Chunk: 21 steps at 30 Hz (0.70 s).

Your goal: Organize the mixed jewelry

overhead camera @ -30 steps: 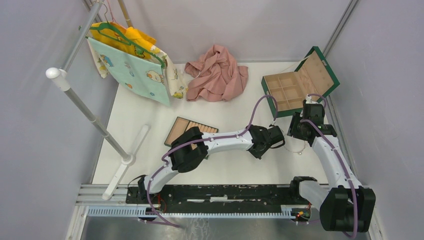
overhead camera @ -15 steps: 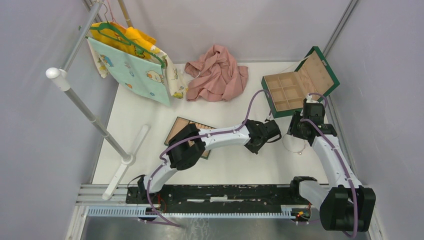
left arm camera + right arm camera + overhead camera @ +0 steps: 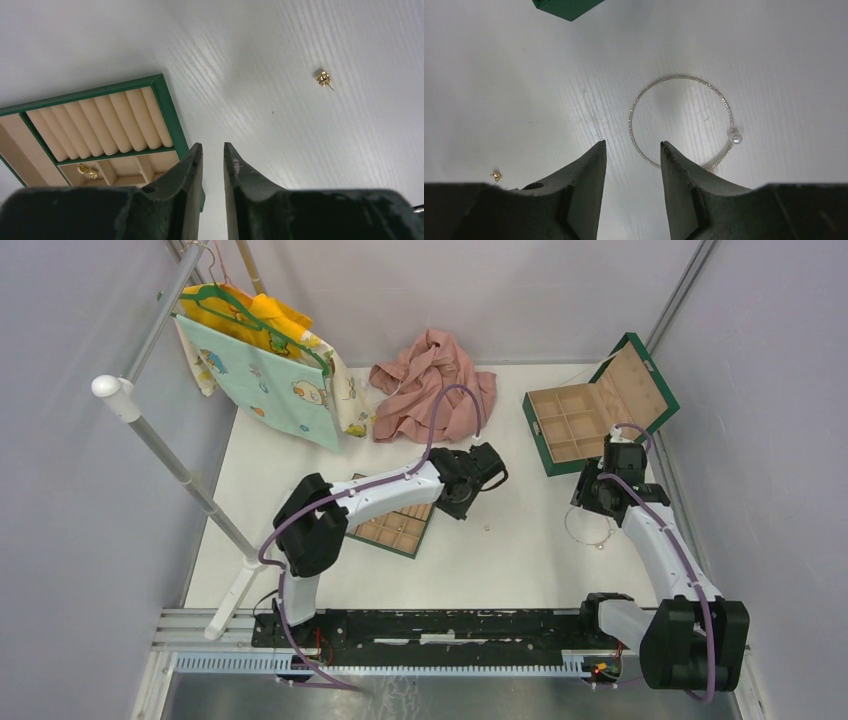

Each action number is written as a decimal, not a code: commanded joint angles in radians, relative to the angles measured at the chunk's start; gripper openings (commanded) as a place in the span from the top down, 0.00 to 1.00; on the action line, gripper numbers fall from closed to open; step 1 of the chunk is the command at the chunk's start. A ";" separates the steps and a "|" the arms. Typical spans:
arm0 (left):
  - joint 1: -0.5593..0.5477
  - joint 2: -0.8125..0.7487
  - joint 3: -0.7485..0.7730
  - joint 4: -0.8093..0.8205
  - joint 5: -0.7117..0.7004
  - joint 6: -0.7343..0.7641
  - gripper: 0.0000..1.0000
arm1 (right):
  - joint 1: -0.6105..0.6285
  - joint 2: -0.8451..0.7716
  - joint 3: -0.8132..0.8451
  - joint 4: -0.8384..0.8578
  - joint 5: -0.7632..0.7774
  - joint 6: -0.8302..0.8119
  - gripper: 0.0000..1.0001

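Observation:
The mixed jewelry lies on the white table. A thin silvery wire loop with a pearl bead sits just ahead of my right gripper, which hangs open and empty above it; the same loop shows from above. A tiny gold piece lies left of that gripper. The same gold stud rests on bare table, far right of my left gripper. Its jaws stand narrowly open with nothing between them, at the right edge of the tan tray. A gold piece sits in a tray compartment.
An open green box with tan compartments stands at the back right, beyond my right gripper. A pink cloth lies at the back centre. A clothes rack with hung garments fills the left side.
My left arm has swung left, from beside the right gripper to the tray's right edge, uncovering much of the tray. The right arm has barely moved.

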 commanded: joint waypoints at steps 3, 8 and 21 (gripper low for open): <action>-0.001 0.023 0.067 -0.003 0.033 -0.033 0.63 | -0.002 0.038 0.060 0.055 -0.025 0.010 0.50; -0.009 0.089 0.154 0.004 0.088 -0.085 0.47 | -0.002 0.039 0.081 0.046 -0.004 -0.004 0.50; -0.047 0.316 0.378 -0.057 0.097 -0.220 0.42 | -0.002 0.047 0.086 0.016 -0.003 -0.023 0.50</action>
